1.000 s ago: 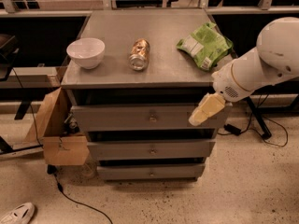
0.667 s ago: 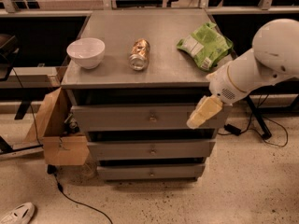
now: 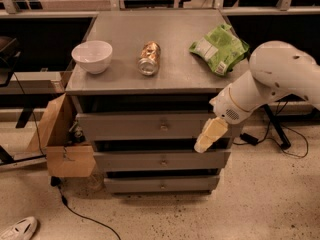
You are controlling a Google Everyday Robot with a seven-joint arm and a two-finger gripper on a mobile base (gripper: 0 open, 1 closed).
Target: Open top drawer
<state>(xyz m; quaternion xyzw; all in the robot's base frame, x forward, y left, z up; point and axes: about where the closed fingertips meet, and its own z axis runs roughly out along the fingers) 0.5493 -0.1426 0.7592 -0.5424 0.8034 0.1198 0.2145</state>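
Your gripper (image 3: pixel 210 134) is the pale yellow piece at the end of the white arm (image 3: pixel 272 79). It points down and to the left. It sits in front of the right end of the top drawer (image 3: pixel 125 126), and its tip reaches the dark gap above the middle drawer (image 3: pixel 145 160). You cannot tell if it is spread apart or squeezed together. You also cannot tell if it touches the drawer front. It holds nothing that you can see.

The top drawer is the first grey one under the cabinet top (image 3: pixel 165 29), and it looks pushed in. Its small knob (image 3: pixel 163 127) is in the middle, well to the left of your gripper.

On the cabinet top you have a white bowl (image 3: pixel 92 56), a can (image 3: pixel 149 58) lying on its side, and a green bag (image 3: pixel 220 48).
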